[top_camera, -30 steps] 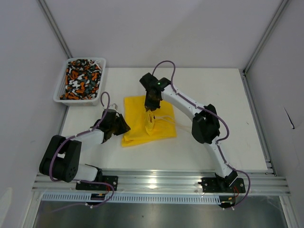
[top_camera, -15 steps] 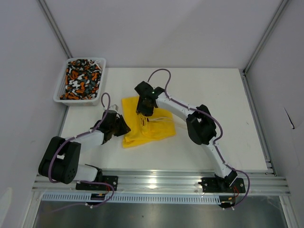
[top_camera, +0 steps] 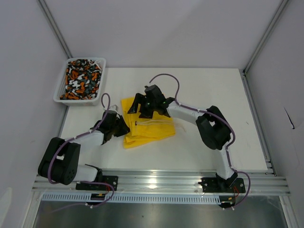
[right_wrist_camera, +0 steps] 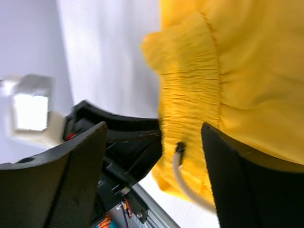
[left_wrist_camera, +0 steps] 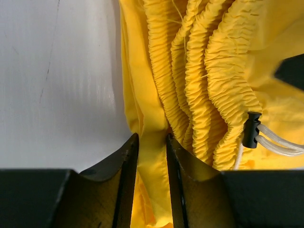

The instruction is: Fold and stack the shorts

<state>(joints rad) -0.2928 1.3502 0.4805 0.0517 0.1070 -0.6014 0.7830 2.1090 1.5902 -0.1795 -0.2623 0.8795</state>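
Note:
The yellow shorts [top_camera: 149, 127] lie folded on the white table, with the gathered waistband [left_wrist_camera: 209, 95] bunched in ridges and a pale drawstring [left_wrist_camera: 280, 142] trailing out. My left gripper [top_camera: 122, 128] is at their left edge, its jaws shut on a fold of yellow fabric [left_wrist_camera: 152, 156]. Just above the shorts' far-left part, my right gripper [top_camera: 140, 107] hovers wide open with nothing held. In its own view the waistband [right_wrist_camera: 190, 95] and drawstring [right_wrist_camera: 183, 178] lie between its fingers [right_wrist_camera: 247, 180]. The patterned shorts [top_camera: 81, 78] sit in the basket.
The white mesh basket [top_camera: 76, 101] stands at the far left corner of the table. An aluminium rail [top_camera: 156, 180] with both arm bases runs along the near edge. Grey walls and frame posts [top_camera: 263, 35] close in the sides.
My right gripper has opened and let go of the lifted yellow fabric, which has dropped flat. The right arm swung leftward. The left gripper kept its hold.

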